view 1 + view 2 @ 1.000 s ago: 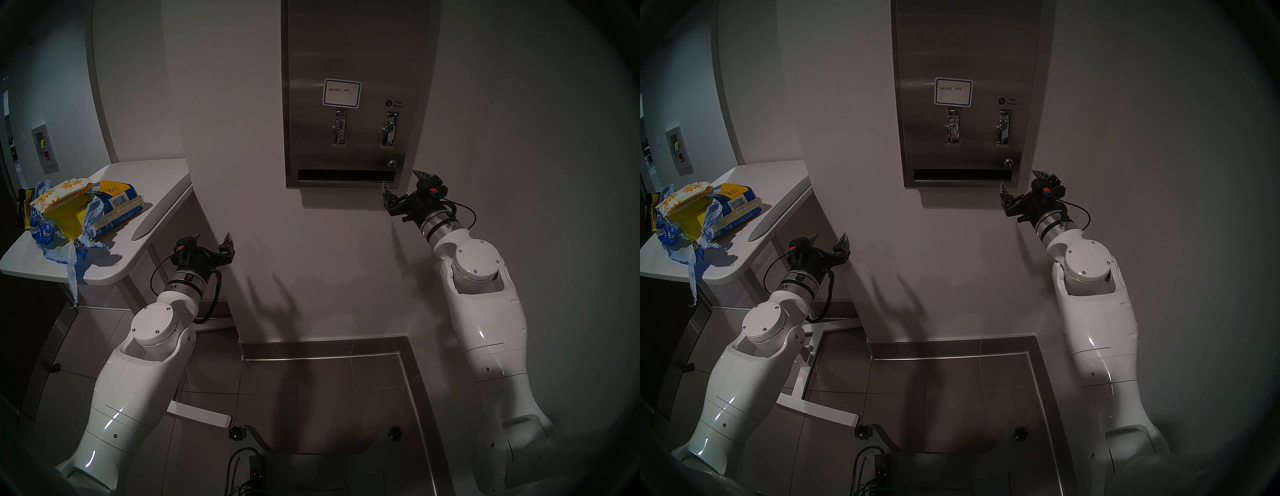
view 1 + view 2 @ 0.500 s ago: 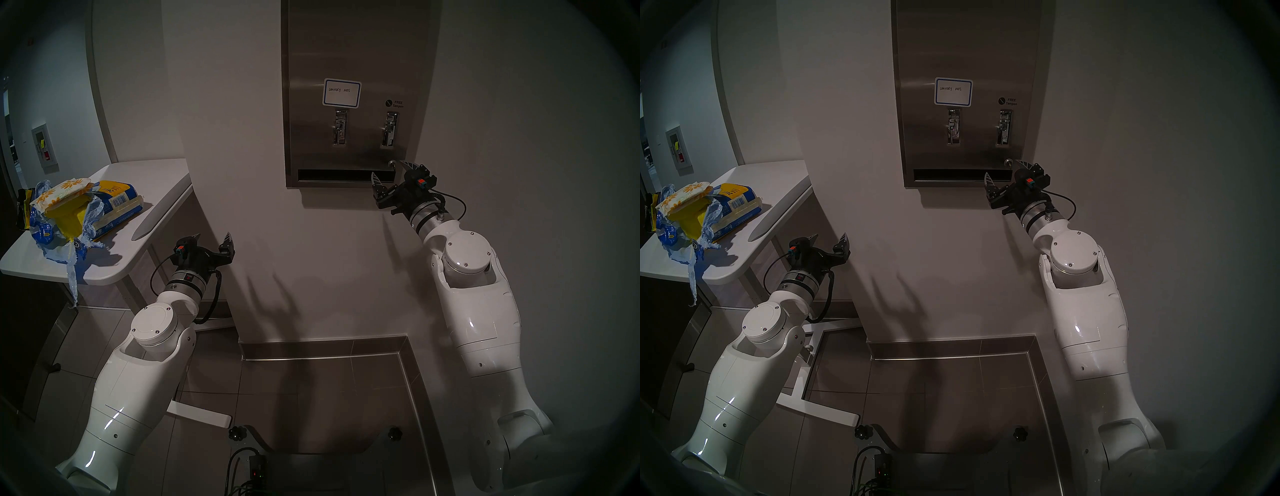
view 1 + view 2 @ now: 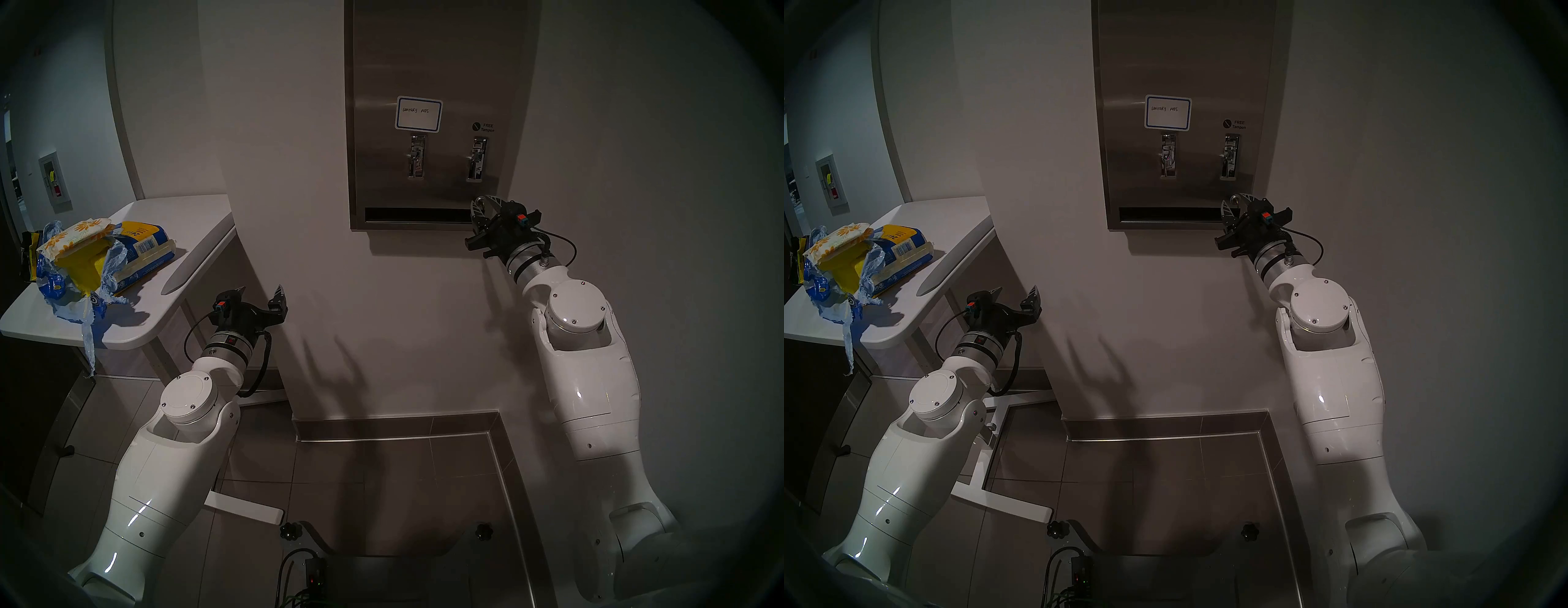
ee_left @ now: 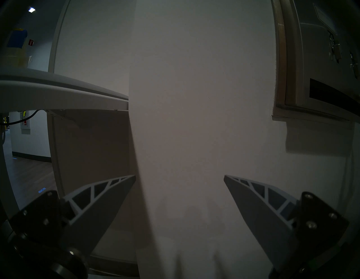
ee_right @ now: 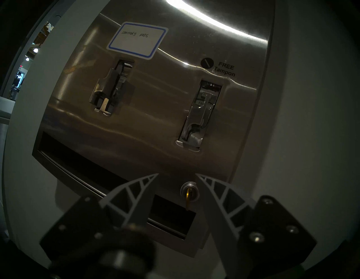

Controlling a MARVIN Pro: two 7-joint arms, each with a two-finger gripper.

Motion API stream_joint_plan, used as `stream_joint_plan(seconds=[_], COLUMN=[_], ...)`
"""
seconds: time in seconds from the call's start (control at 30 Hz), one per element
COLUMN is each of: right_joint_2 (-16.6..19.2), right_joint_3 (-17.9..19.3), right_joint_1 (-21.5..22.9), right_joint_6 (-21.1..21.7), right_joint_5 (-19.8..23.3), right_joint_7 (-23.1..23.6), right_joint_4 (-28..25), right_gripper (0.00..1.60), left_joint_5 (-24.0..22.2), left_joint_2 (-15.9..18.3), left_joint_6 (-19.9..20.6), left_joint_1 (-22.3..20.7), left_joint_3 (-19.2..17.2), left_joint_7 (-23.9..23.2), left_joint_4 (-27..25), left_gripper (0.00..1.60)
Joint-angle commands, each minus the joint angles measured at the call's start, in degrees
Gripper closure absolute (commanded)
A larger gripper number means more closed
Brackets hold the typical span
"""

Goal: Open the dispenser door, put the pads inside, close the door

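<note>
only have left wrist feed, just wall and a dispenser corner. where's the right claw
observer: The right claw is at the round key lock, low right on the dispenser door, a finger on each side.
operator: gripping it yet
observer: No, the jaws stand apart; a key sits in the lock.
operator: and the pads
observer: The pads lie on a torn bag on the white table.
</note>
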Motion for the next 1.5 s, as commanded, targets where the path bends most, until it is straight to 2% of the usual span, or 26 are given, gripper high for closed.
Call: stream_joint_plan(seconds=[0.0,0.77,1.17,1.27,1.47], right_joint_2=[-0.58,-3.95,-5.42,-5.42,-5.31], right_joint_3=[0.32,0.23,0.27,0.39,0.75], right_joint_1=[1.55,1.96,3.69,4.09,4.78], right_joint_6=[-0.18,-0.40,-1.21,-1.39,-1.68], right_joint_5=[0.22,-0.53,-0.70,-0.72,-0.65], right_joint_7=[-0.64,-4.11,-5.64,-5.76,-5.74], right_joint_4=[-2.25,-0.02,2.71,3.26,4.44], right_gripper=[0.82,0.84,1.01,1.10,1.13], left_joint_5=[0.01,0.01,0.00,0.00,0.00], left_joint_2=[-0.03,-0.03,-0.03,-0.02,-0.02], left_joint_6=[-0.73,-0.73,-0.72,-0.71,-0.71], left_joint_1=[-1.41,-1.41,-1.41,-1.41,-1.41], left_joint_3=[-0.45,-0.45,-0.45,-0.44,-0.45], left_joint_7=[-0.04,-0.03,-0.04,-0.04,-0.04], left_joint_4=[-1.65,-1.66,-1.64,-1.64,-1.64], left_gripper=[0.00,0.00,0.00,0.00,0.00])
